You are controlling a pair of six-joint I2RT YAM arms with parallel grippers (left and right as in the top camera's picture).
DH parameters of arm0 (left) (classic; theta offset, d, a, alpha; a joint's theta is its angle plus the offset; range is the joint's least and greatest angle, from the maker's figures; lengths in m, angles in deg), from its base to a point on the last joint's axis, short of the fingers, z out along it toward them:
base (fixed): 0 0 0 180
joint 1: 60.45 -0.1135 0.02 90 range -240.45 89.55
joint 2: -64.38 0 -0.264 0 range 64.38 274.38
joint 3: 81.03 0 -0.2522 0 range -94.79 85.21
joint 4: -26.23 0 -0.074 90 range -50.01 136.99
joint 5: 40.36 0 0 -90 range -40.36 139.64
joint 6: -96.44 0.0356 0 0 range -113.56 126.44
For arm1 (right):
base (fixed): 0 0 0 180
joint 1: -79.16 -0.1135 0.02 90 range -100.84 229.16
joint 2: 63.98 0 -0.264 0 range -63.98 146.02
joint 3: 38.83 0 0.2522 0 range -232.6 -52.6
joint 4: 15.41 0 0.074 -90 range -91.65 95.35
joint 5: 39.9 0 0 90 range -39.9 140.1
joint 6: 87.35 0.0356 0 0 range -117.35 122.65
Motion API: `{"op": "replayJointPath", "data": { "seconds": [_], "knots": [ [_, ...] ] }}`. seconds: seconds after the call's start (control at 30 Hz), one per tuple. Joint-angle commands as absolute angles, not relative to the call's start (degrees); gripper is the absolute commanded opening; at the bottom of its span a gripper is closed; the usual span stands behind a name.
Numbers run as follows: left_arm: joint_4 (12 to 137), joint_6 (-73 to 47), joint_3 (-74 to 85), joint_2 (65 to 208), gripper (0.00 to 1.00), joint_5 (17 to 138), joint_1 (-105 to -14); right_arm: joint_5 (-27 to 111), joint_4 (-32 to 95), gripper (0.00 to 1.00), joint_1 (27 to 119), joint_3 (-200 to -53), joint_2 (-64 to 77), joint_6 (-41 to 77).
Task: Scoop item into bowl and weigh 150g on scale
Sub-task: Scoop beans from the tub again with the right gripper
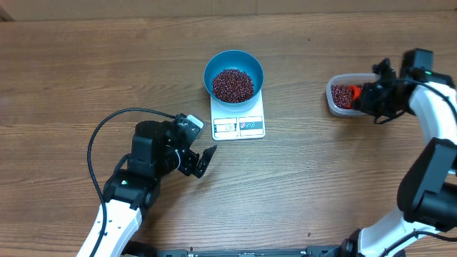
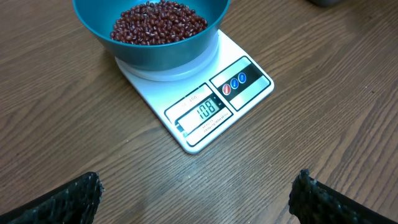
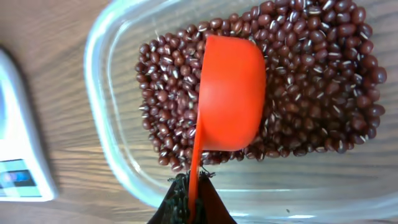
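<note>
The light blue bowl [image 1: 233, 74] [image 2: 151, 31] stands on the white scale [image 1: 238, 118] [image 2: 205, 106], holding a heap of dark red beans [image 1: 233, 85] [image 2: 158, 22]; the display reads 108. My left gripper [image 1: 203, 161] [image 2: 196, 196] hovers open over bare table in front of the scale. More beans [image 3: 305, 93] [image 1: 341, 93] lie in a clear plastic tub [image 1: 341, 96] [image 3: 112, 124] at the right. My right gripper [image 3: 191, 186] [image 1: 368, 97] is shut on the handle of an orange scoop [image 3: 230, 93], whose cup rests bottom-up on the beans in the tub.
A black cable [image 1: 118, 121] loops beside the left arm. The scale's corner [image 3: 18, 168] shows at the left edge of the right wrist view, close to the tub. The right arm [image 1: 428, 143] runs down the table's right side.
</note>
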State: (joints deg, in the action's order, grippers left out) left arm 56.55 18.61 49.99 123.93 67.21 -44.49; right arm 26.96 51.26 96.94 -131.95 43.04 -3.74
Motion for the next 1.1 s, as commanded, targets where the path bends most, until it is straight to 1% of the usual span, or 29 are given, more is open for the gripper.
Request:
{"op": "replayJointPath", "data": {
  "seconds": [0.0, 0.33, 1.07],
  "knots": [
    [56.48, 17.99, 49.97, 124.37, 0.99, 67.05, -44.68, 16.30, 51.54, 0.04, 98.88, -133.17, 43.50, -3.59],
    [56.48, 17.99, 49.97, 124.37, 0.99, 67.05, -44.68, 17.15, 51.80, 0.04, 99.10, -132.28, 43.53, -3.15],
    [56.48, 17.99, 49.97, 124.37, 1.00, 67.05, -44.68, 19.42, 47.93, 0.04, 98.33, -129.78, 44.42, -3.17]
  ]
}}
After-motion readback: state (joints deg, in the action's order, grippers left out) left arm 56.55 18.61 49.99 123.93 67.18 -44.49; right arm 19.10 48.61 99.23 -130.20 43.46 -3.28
